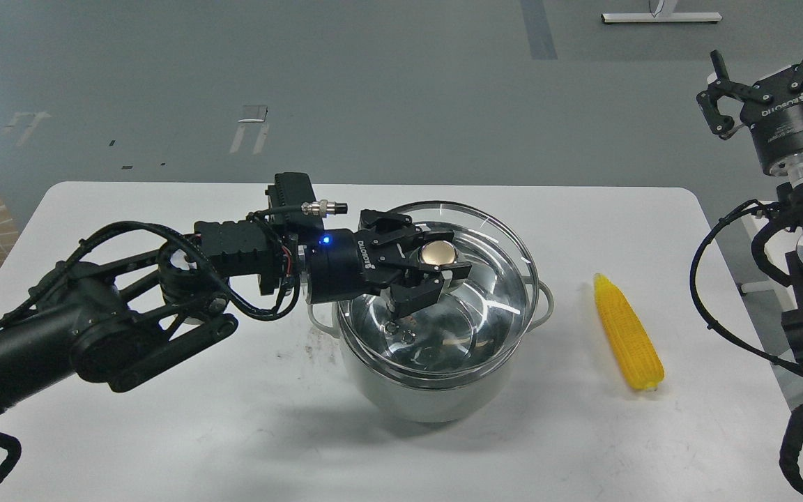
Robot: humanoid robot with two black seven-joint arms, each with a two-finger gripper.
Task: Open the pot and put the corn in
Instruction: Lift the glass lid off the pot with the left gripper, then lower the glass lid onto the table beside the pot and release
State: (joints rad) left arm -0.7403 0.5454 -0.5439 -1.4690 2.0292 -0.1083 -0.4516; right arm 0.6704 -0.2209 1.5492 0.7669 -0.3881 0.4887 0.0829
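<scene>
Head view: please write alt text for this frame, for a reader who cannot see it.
The left gripper reaches in from the left with its fingers around the gold knob of the glass lid, over the grey-green pot on a white table. A yellow corn lies right of the pot; the right gripper is raised, open.

Bright even light, sharp focus, glare on glass lid (475, 279)

Lidded grey-green pot (436, 390) mid-table, yellow corn (627, 330) lying flat well apart to its right.
</scene>
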